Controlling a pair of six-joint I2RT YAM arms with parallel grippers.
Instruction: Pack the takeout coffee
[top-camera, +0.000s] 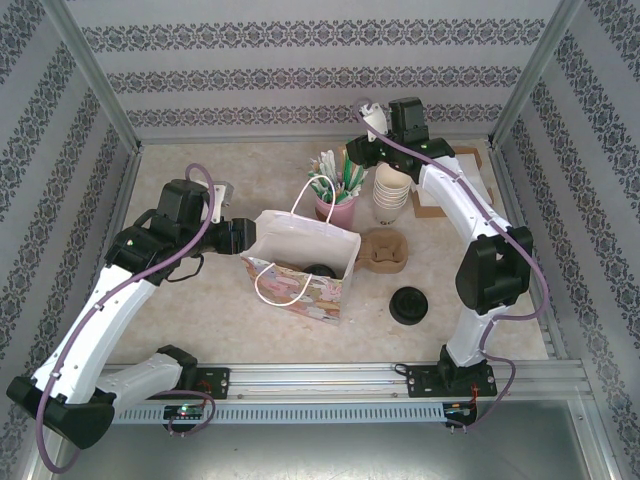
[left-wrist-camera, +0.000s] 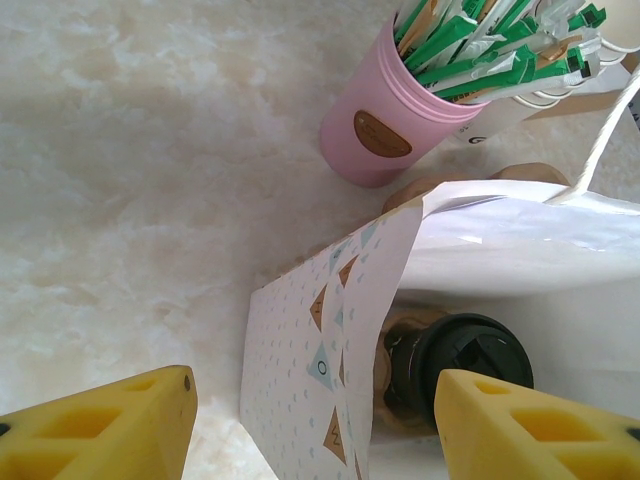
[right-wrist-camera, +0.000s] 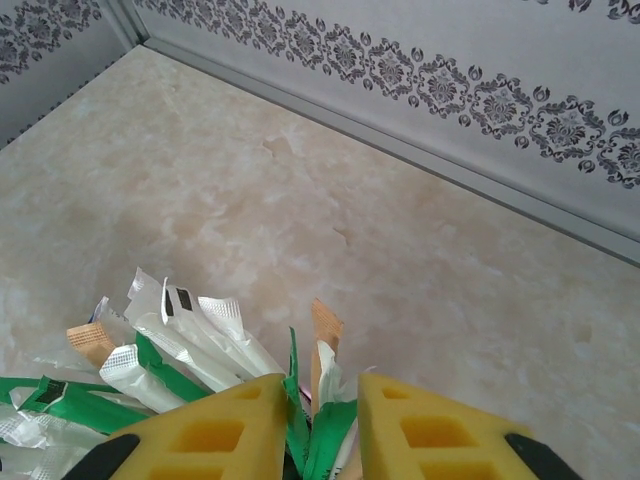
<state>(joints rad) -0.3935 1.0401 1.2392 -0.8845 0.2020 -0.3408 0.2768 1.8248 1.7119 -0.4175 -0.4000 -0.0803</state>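
Overhead, mid-frame: the takeout coffee (top-camera: 320, 268) sits inside the patterned paper bag (top-camera: 300, 265), black lid up. The left gripper (left-wrist-camera: 315, 385) is partly open, its fingers straddling the bag's side wall. Higher in the frame, the right gripper (top-camera: 352, 155) hangs over the pink cup (top-camera: 338, 208) with its jaws slightly parted. Green packets (right-wrist-camera: 297, 410) poke between them, and I can't tell whether they are pinched.

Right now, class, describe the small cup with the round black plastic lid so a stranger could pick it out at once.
Find the white paper bag with cord handles standing on the table. Look inside: the small cup with a round black plastic lid sits at its bottom. Unlike the loose black lid and the stacked lidless cream paper cups outside the bag, it is capped and bagged.
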